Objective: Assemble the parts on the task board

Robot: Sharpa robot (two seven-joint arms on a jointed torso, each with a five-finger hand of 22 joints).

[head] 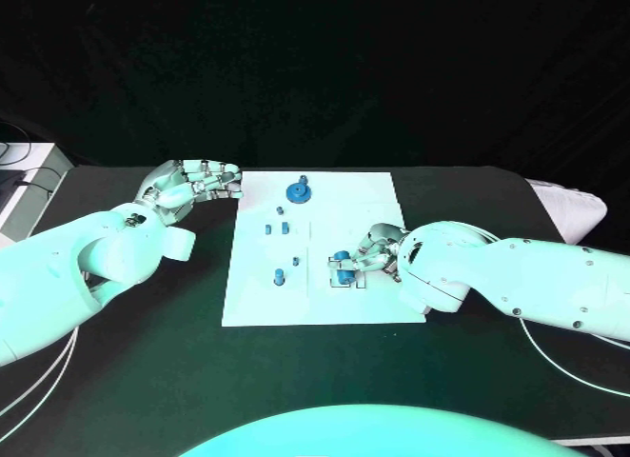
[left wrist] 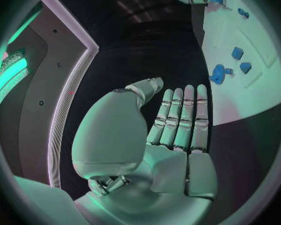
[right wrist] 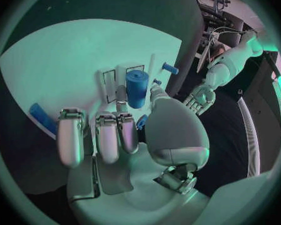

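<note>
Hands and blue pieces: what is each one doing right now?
left hand: holds nothing, fingers straight, beside the board's far left corner.
right hand: over the board, fingers around a blue cylinder.
blue cylinder: upright in a marked square.
round blue part: on the task board, far end.
small blue parts: standing on the board.
</note>
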